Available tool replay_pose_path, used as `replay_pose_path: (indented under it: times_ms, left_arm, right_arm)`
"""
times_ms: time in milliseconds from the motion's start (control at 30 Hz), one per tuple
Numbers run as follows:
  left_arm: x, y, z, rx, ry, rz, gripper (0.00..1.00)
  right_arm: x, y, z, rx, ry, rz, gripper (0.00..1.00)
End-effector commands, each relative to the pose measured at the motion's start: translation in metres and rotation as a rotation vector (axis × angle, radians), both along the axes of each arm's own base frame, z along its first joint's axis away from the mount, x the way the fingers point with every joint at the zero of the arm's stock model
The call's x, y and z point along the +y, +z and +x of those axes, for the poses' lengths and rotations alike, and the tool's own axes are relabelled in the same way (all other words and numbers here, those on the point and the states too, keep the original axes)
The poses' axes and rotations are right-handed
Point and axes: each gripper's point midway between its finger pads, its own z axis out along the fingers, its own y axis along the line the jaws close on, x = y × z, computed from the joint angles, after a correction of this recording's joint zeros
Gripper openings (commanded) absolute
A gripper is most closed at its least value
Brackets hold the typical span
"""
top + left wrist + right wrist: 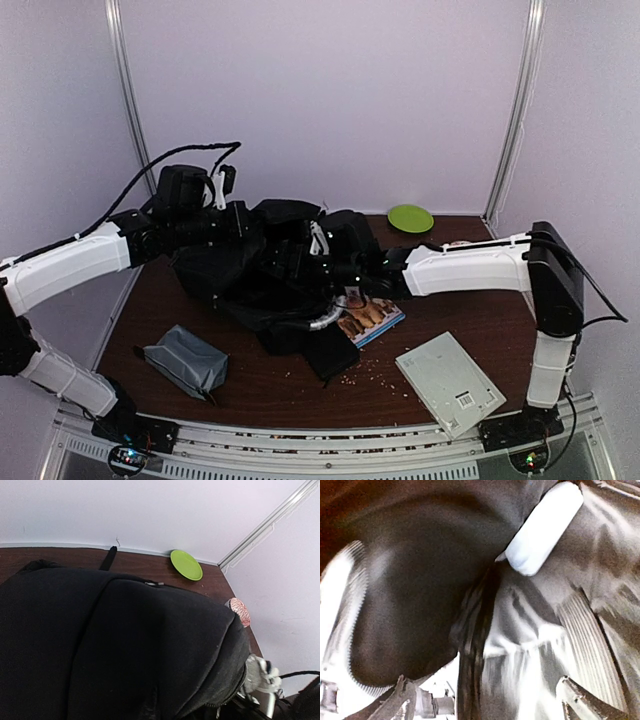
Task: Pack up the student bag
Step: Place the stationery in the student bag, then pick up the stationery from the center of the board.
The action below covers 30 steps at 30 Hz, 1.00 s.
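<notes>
The student bag is a large black heap at mid-table, its grey-white handle curling out at the front. My left gripper is at the bag's upper left edge and holds that fabric raised. In the left wrist view the bag fills much of the frame and hides most of the fingers. My right gripper reaches into the bag from the right. Its fingers stand wide apart, with a dark fold of bag fabric between them and a white handle piece just beyond.
A grey zip pouch lies front left. A flat black case and a colourful book sit by the bag's front. A white card with a barcode lies front right, a green plate sits at the back right, and crumbs are scattered between.
</notes>
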Motion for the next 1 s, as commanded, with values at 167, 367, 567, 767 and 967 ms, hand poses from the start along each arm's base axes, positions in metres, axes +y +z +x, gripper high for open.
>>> replay_pose_path:
  times_ms: [167,367,567,767,967]
  left_arm:
    - [0.018,0.017,0.04,-0.045,0.129,-0.035,0.0]
    - [0.038,0.016,0.038,-0.054,0.201,0.019,0.0]
    - [0.089,0.007,0.021,-0.059,0.336,0.073,0.0]
    - [0.116,-0.002,0.007,-0.058,0.371,0.128,0.0]
    - [0.117,-0.016,-0.004,-0.032,0.342,0.149,0.0]
  right_arm:
    - [-0.064,0.014,-0.028,-0.133,0.004,-0.202,0.96]
    - [-0.136,0.014,-0.026,-0.21,-0.193,-0.288,0.93]
    - [-0.205,-0.032,-0.028,-0.175,-0.319,-0.41,0.88]
    - [-0.195,-0.08,-0.051,-0.122,-0.179,-0.45,0.81]
    - [-0.157,-0.103,-0.059,-0.086,-0.065,-0.48,0.74]
